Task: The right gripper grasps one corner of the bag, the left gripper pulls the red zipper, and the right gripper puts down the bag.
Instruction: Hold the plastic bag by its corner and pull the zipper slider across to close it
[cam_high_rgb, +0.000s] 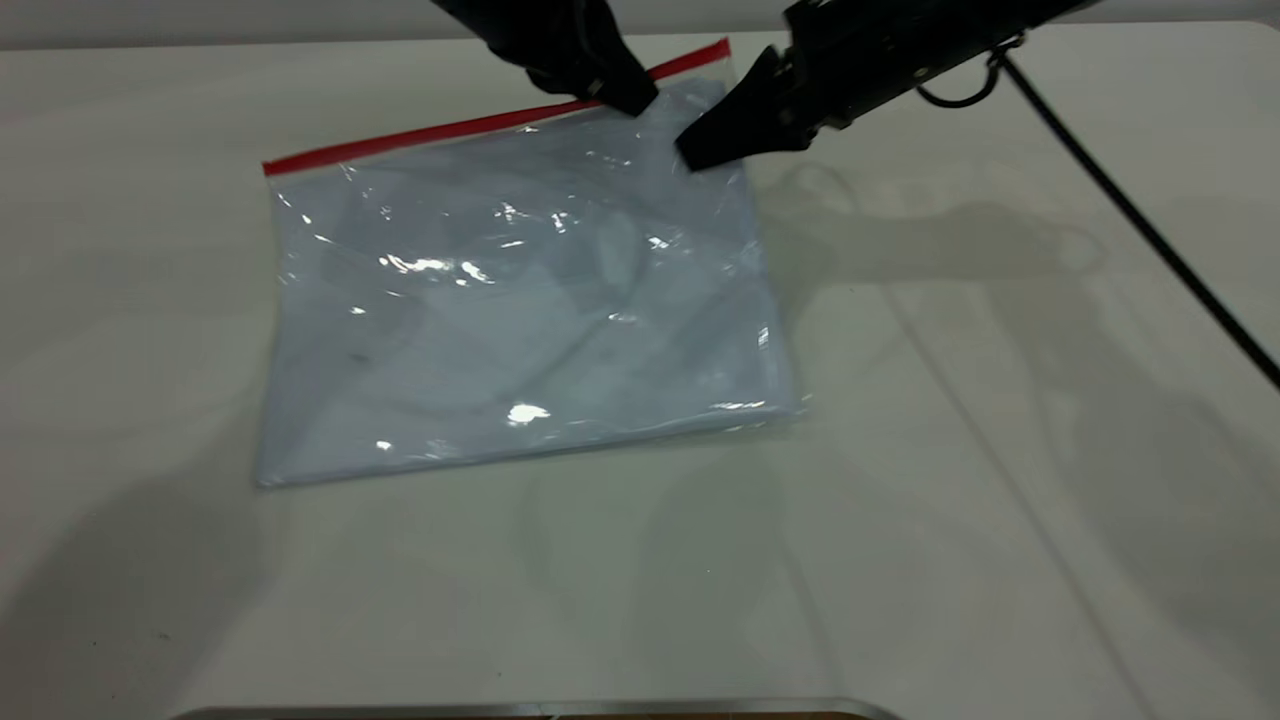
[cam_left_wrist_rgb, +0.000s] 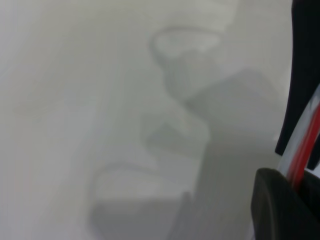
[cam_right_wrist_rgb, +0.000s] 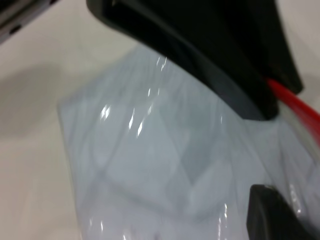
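Clear bag (cam_high_rgb: 520, 310) w/ white sheets inside, left gripper (cam_high_rgb: 622, 92) clamping red zipper (cam_high_rgb: 420, 135), right gripper (cam_high_rgb: 715, 150) pinching bag corner

Clear bag (cam_high_rgb: 520, 310) flat; red zipper (cam_high_rgb: 420, 135) seemingly closed.

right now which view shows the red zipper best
The exterior view: the red zipper runs along the bag's far edge, with the left claw on it. The left wrist view catches only a short red piece between dark fingers; the right wrist view shows a red sliver at its edge.
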